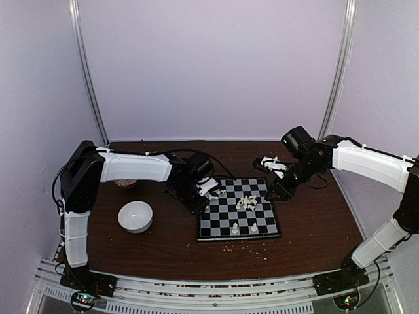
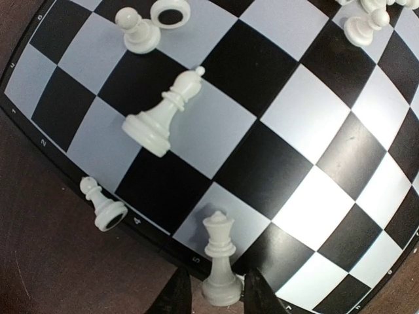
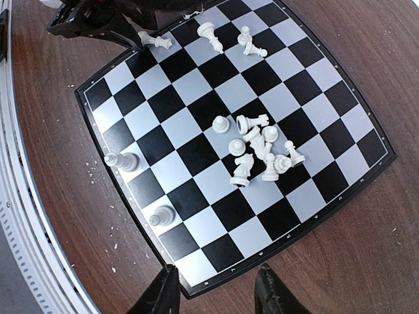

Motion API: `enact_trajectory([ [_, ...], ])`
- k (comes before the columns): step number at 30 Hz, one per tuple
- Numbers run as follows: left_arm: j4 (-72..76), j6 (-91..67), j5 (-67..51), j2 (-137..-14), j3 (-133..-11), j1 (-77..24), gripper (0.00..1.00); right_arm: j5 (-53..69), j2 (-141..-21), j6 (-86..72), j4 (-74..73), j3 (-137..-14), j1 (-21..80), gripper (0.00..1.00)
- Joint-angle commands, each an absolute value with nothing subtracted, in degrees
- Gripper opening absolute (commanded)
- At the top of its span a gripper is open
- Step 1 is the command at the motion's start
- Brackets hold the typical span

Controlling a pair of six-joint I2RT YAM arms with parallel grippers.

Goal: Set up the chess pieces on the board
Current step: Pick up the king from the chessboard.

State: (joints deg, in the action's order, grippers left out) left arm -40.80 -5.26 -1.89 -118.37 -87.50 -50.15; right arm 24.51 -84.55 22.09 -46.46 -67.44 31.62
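Observation:
The board lies mid-table, also in the left wrist view and the right wrist view. My left gripper is at its far left corner, closing on the base of a white queen, fingers close either side. A bishop and pawns lie nearby; one pawn lies across the rim. Several pieces are heaped mid-board. Two stand at the near edge. My right gripper is open and empty above the right edge.
A round white bowl sits left of the board. Pale crumbs lie scattered on the brown table in front of the board. A small pinkish object is partly hidden behind the left arm.

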Motion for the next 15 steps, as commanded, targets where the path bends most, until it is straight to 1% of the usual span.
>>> enact_trajectory([
  [1, -41.2, -4.0, -1.4, -119.6, -89.4, -50.2, 0.26, 25.0, -84.2, 21.9, -45.9, -66.9, 31.4, 0.40],
  [3, -41.3, -3.9, -1.5, -119.8, -89.3, -50.2, 0.24, 25.0, -84.2, 22.0, -45.9, -66.8, 31.4, 0.40],
  [8, -42.3, -3.7, -1.6, -120.0, -89.6, -50.2, 0.22, 25.0, -84.3, 22.0, -45.8, -66.9, 31.4, 0.40],
  [15, -41.9, -3.5, -1.8, -119.5, -90.0, -50.2, 0.14, 25.4, -84.7, 21.9, -45.9, -67.3, 31.4, 0.40],
])
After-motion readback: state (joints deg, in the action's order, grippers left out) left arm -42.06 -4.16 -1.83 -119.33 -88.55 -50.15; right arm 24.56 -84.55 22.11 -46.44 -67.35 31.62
